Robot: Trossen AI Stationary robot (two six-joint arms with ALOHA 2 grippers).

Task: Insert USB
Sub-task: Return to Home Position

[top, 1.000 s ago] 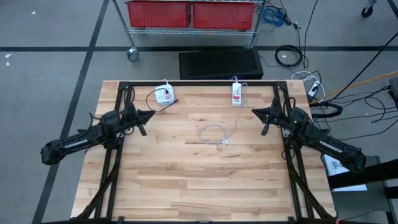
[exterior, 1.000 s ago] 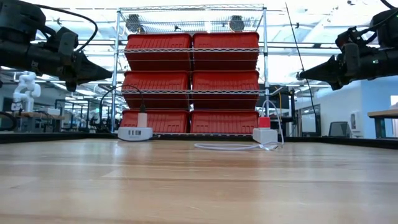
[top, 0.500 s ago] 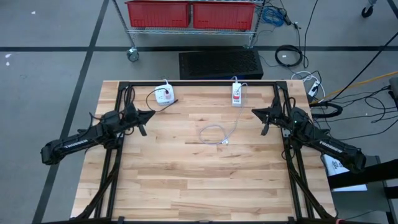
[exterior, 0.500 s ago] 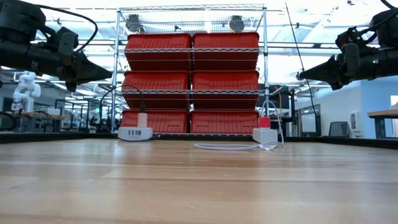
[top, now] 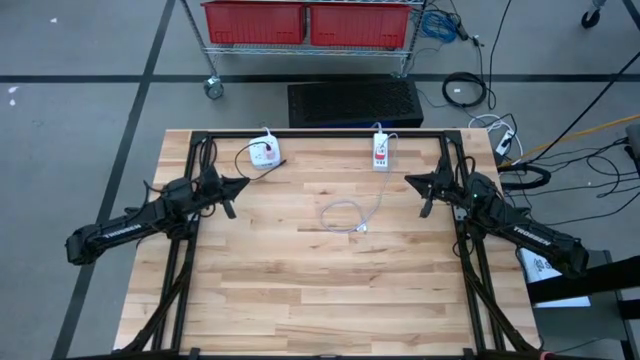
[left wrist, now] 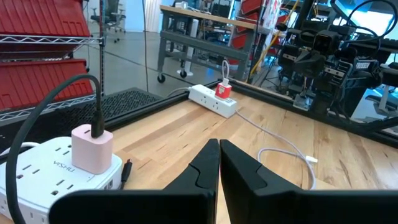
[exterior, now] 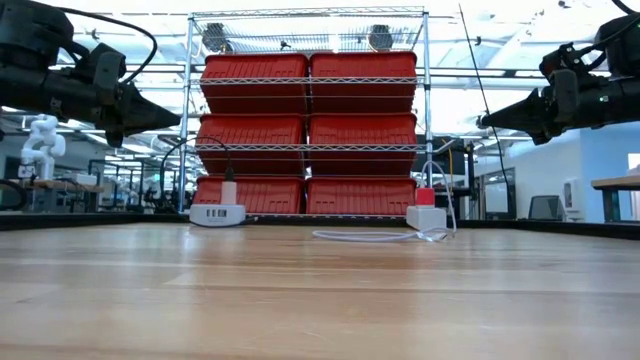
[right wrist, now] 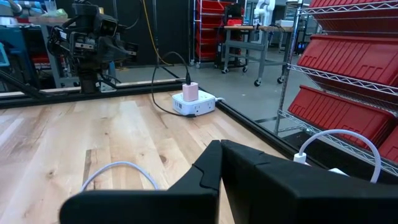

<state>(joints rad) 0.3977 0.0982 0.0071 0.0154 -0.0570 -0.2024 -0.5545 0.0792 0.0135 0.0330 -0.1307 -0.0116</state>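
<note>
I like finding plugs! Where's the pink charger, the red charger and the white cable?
pink charger [left wrist: 91,148], left wrist view, on the middle of its front face.
red charger [left wrist: 224,91], left wrist view, on the middle of its body.
white cable [left wrist: 311,160], left wrist view, on its loose plug end lying on the table.

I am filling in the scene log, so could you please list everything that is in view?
table: one, light wood, under both arms
left power strip: one, white, table's far edge, left
adapter: one, pale pink, plugged into the left power strip
black cable: one, black, plugged into the adapter's top
right power strip: one, white, table's far edge, right of centre
red plug: one, red, in the right power strip
white cable: one, white, looped on the table's middle
bins: six, red, on the wire rack behind the table
mat: one, black, on the floor beyond the table
left gripper: dark, shut, above the table's left side
right gripper: dark, shut, above the table's right side
</note>
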